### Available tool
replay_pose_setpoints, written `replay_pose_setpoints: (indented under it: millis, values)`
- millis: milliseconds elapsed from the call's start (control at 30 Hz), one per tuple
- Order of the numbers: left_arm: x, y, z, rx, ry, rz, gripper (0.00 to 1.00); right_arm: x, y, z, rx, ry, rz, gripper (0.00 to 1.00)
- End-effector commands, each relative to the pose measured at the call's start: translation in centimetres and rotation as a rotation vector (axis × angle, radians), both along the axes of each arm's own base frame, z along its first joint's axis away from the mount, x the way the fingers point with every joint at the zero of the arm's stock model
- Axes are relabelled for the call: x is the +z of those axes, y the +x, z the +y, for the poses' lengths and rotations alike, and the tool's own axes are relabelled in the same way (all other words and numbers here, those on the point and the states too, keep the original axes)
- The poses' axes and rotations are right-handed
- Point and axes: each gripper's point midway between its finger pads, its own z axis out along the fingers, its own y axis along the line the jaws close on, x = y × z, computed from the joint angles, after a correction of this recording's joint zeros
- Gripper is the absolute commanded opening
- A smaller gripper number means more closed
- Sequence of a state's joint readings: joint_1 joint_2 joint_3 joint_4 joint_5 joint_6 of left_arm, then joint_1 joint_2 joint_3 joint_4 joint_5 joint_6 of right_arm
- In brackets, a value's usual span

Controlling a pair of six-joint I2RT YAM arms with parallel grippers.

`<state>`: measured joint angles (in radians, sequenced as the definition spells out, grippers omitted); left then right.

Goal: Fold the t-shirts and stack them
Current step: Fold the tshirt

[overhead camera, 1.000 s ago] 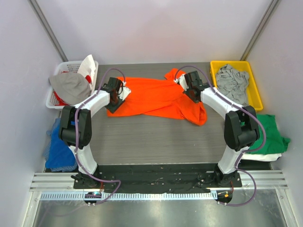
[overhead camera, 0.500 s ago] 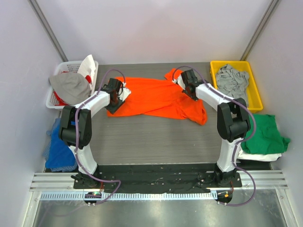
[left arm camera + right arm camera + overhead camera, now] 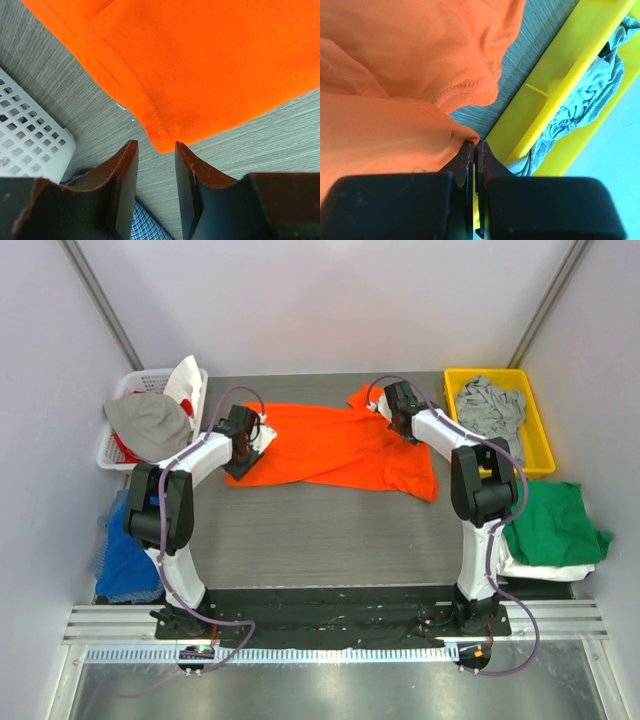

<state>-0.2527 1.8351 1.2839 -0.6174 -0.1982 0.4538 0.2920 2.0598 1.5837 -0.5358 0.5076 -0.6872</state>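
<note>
A bright orange t-shirt (image 3: 330, 445) lies spread across the back of the table. My left gripper (image 3: 256, 436) hovers at its left end. In the left wrist view that gripper (image 3: 156, 147) is open, and the shirt's hemmed corner (image 3: 165, 142) lies just past the fingertips, not held. My right gripper (image 3: 393, 406) is at the shirt's right end near a sleeve. In the right wrist view it (image 3: 475, 146) is shut, and a fold of the orange t-shirt (image 3: 395, 130) is drawn up to the jaw tips. A grey t-shirt (image 3: 490, 410) fills the yellow bin. Green (image 3: 550, 525) and white (image 3: 540, 570) t-shirts lie at the right.
The yellow bin (image 3: 535, 435) stands at the back right, close to my right gripper; its wall (image 3: 555, 85) runs beside the jaws. A white basket (image 3: 115, 455) with grey cloth (image 3: 150, 425) stands at the back left. Blue cloth (image 3: 120, 560) lies off the table's left side.
My right gripper has moved towards the back of the table, still shut, and that arm's elbow has swung inward. The left arm has not moved.
</note>
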Motion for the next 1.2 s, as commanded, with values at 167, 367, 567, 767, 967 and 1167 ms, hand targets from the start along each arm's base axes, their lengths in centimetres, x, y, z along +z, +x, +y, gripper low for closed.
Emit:
replay_pose_setpoints:
  millis: [167,367,567,767,967,1167]
  values:
    - [1.0,0.9,-0.1,-0.006,-0.016,-0.048,0.39,2.0,2.4,0.0,-0.006,-0.006,-0.081,0.01]
    - [1.1,0.9,0.0,-0.009,-0.009,-0.053,0.39,0.6,2.3,0.1,-0.012,-0.004,-0.055,0.01]
    - [1.3,1.0,0.1,-0.008,-0.007,-0.057,0.39,-0.4,2.1,0.1,-0.015,-0.006,-0.041,0.14]
    - [1.2,0.9,0.1,-0.011,-0.003,-0.054,0.39,-0.7,1.4,0.0,-0.018,-0.004,-0.032,0.43]
    - [1.4,1.1,0.0,-0.009,-0.007,-0.059,0.39,0.1,1.1,-0.3,-0.028,-0.004,-0.056,0.52]
    - [1.6,1.2,0.0,-0.009,-0.008,-0.065,0.39,2.2,0.6,-0.4,-0.043,0.019,-0.1,0.54]
